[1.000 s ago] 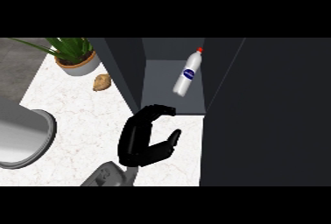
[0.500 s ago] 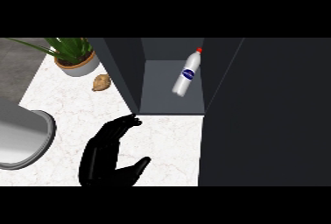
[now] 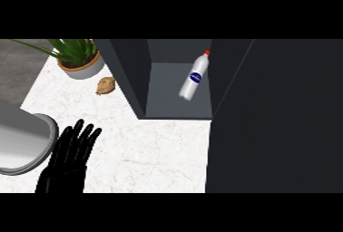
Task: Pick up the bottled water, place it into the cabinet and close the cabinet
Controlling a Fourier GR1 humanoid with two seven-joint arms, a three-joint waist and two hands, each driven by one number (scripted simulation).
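The bottled water (image 3: 193,79), clear with a red cap and a blue label, leans inside the dark cabinet (image 3: 171,108), against its right inner wall. The cabinet's door (image 3: 281,122) stands open as a large dark panel filling the right side of the view. My left hand (image 3: 67,159) lies low at the left over the white counter, open with straight fingers pointing up and holding nothing. It is well below and left of the cabinet's opening. My right hand does not show.
A potted green plant (image 3: 79,59) stands at the back left, with a brown potato (image 3: 106,85) beside it near the cabinet's left wall. A metal sink's rim (image 3: 41,149) curves along the left edge, just left of my hand.
My left hand has drawn back from in front of the cabinet, down and to the left, and its curled fingers have straightened. The bottle has stayed where it was in the cabinet.
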